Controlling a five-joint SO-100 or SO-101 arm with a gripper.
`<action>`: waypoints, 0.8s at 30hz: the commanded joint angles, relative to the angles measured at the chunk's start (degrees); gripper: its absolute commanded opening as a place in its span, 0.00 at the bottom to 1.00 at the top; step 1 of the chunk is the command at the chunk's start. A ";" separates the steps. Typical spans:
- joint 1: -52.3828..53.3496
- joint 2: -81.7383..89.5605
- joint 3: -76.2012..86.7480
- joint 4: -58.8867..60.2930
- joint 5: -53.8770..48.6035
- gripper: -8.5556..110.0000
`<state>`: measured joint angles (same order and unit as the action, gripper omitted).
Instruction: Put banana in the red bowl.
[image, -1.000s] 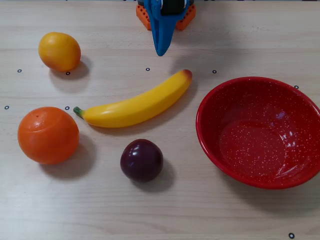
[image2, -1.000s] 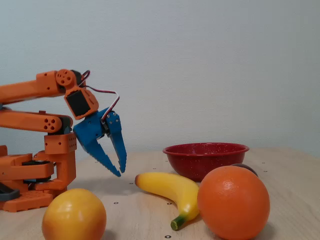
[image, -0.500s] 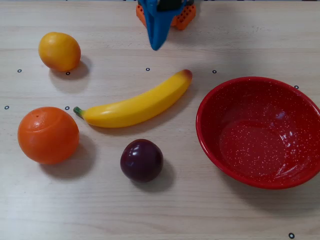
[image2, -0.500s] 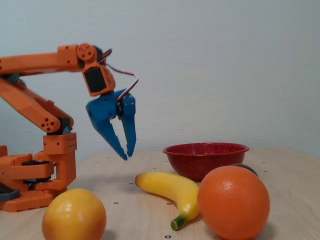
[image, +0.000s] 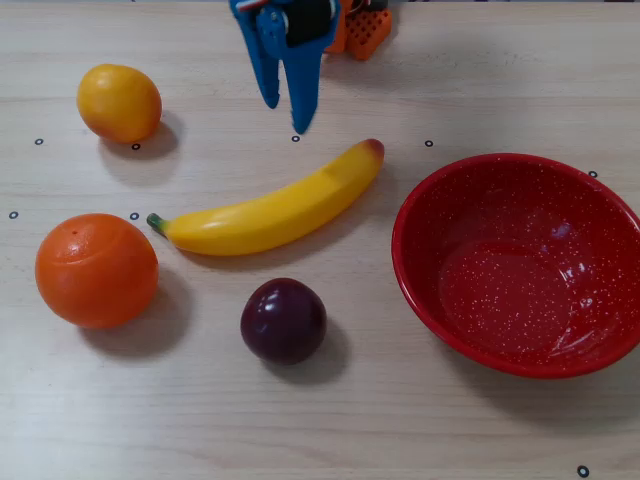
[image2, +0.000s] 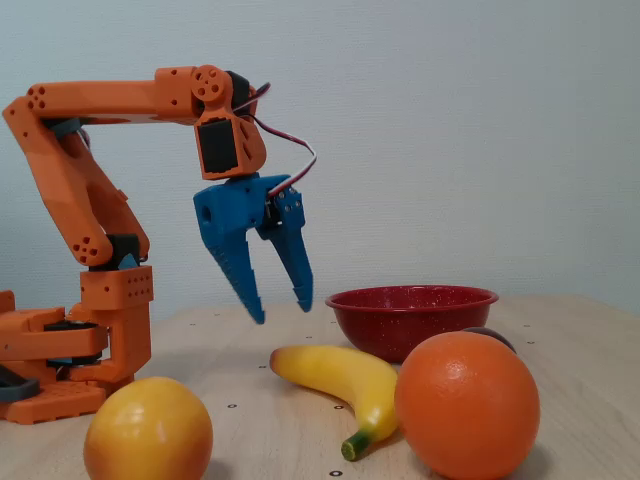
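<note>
The yellow banana (image: 275, 210) lies on the table, green stem to the left and reddish end up right in the overhead view; in the fixed view the banana (image2: 335, 378) lies in front of the bowl. The red speckled bowl (image: 520, 262) stands empty at the right, and shows in the fixed view (image2: 412, 318). My blue gripper (image: 287, 115) hangs open and empty above the table just behind the banana's middle; in the fixed view the gripper (image2: 282, 310) is clearly above the surface.
An orange (image: 97, 270) sits at the left, a yellow-orange round fruit (image: 119, 102) at the back left, and a dark plum (image: 284, 320) in front of the banana. The orange arm base (image2: 70, 350) stands at the table's back.
</note>
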<state>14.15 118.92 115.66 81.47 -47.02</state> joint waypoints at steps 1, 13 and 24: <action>1.49 -1.67 -7.21 1.85 -5.63 0.29; 2.72 -19.86 -21.62 4.39 -10.11 0.36; 2.02 -31.20 -28.48 5.80 -12.92 0.37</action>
<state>15.82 86.31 92.90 85.52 -58.71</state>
